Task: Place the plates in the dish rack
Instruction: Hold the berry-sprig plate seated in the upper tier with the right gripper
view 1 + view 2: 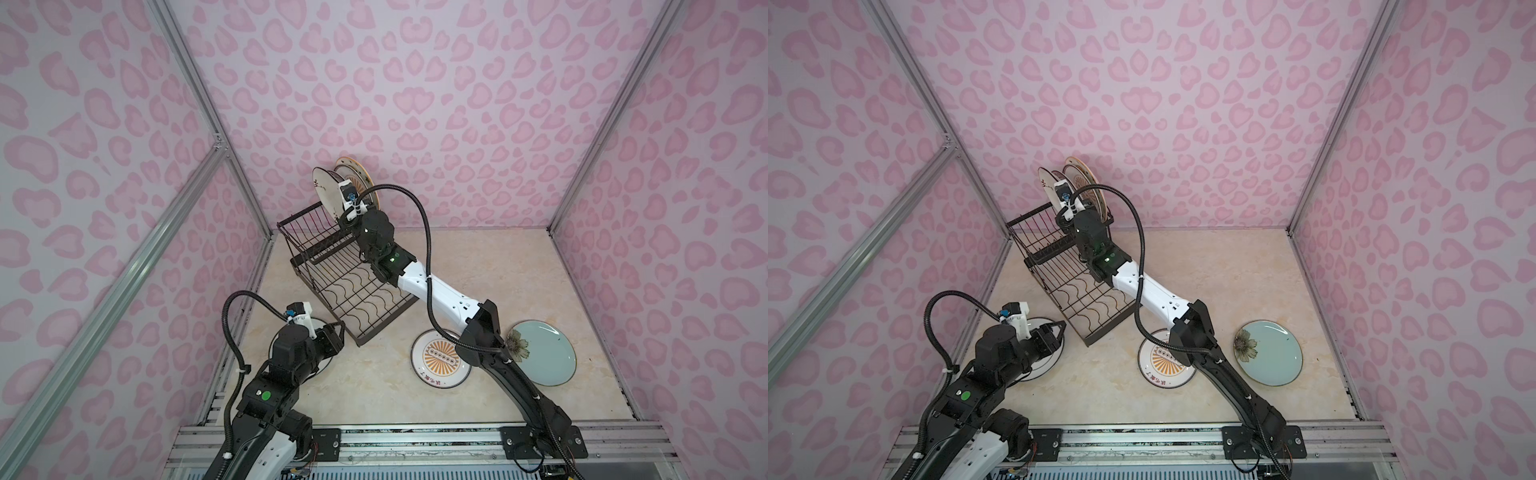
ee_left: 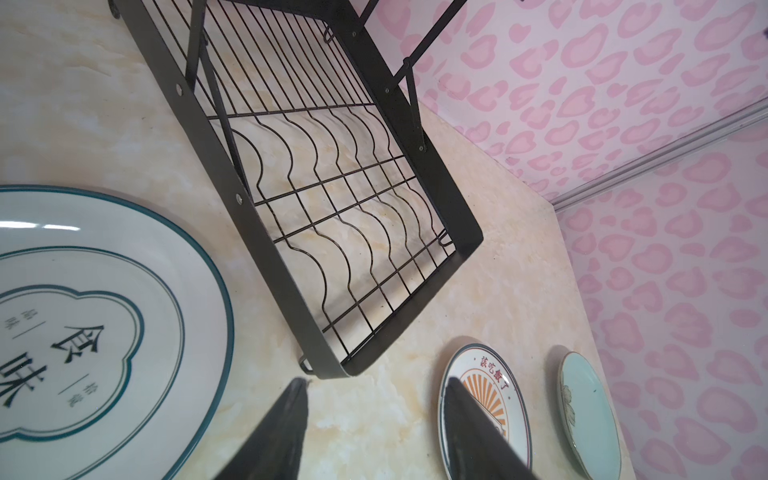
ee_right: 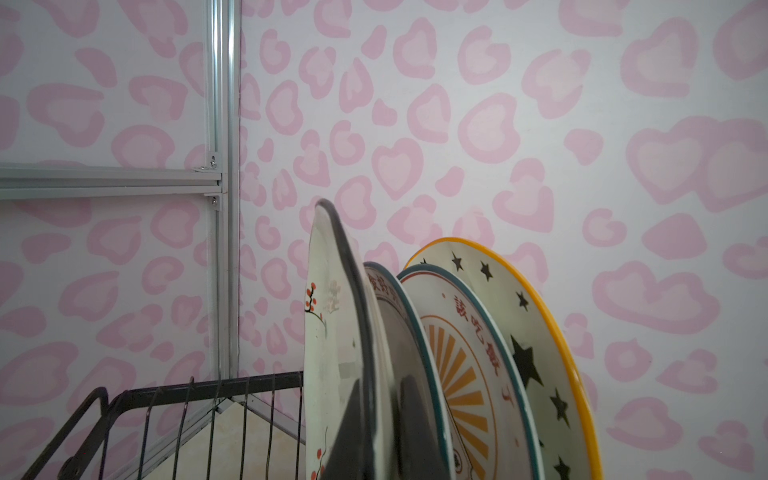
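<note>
Clamping right fingers hold the blossom plate (left fingers apart, empty).

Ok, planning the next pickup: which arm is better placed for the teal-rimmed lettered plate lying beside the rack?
Left, probably: left gripper open beside the teal-rimmed plate; right gripper shut on the plum-blossom plate at the dish rack.

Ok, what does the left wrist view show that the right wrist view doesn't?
Only left wrist: the open left gripper, three plates flat on the table (lettered plate, sunburst plate, blue-green plate) and the wavy lower tray.
Only right wrist: four upright plates at the upper basket, the right gripper shut on the blossom plate.
Both: the black dish rack and the pink wall.
</note>
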